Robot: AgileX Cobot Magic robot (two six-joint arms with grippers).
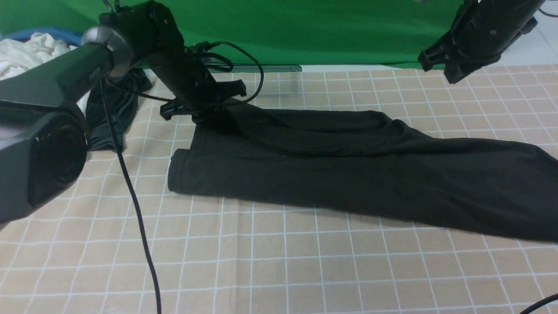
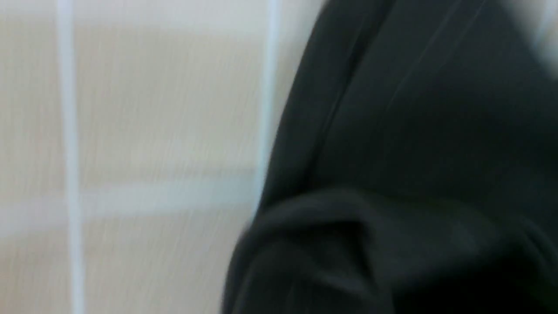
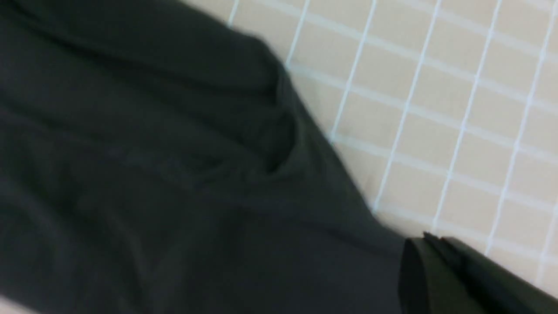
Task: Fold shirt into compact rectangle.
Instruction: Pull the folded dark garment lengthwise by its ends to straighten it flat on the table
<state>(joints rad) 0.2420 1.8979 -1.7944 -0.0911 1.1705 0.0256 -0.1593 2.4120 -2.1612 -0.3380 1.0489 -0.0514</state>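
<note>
The left gripper (image 1: 208, 114) pinched the shirt (image 1: 348, 165) corner between its jaws; the right gripper (image 1: 438, 67) had its jaws pressed together, apparently empty, and probably needed a regrip before lifting.

The dark grey, jointed left arm (image 1: 56, 87) is stretched forward and bent downward at the wrist. Its black left gripper (image 1: 208, 112) is set low, jaws closed on the far left corner of the black cloth shirt (image 1: 348, 165). The black right arm (image 1: 492, 26) is held high, and its black right gripper (image 1: 436, 65) is closed on nothing.
</note>
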